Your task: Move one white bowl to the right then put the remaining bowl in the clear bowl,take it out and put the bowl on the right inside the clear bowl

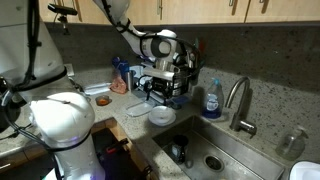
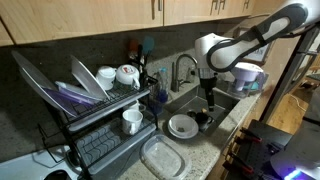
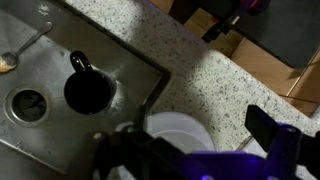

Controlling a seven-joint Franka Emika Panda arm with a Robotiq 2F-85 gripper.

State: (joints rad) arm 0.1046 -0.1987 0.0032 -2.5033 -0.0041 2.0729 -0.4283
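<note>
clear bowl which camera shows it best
An exterior view: the clear bowl sits plain and unblocked on the counter near the white bowl. I can make it out in the other exterior view too; the wrist view shows the white bowl and sink.

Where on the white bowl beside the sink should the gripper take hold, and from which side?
Probably the rim of the white bowl, from above: it sits upright, open side up, on the counter, so the open gripper can pinch its wall, one finger inside, one outside.

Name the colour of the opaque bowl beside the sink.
White bowl, clearest in an exterior view.
</note>
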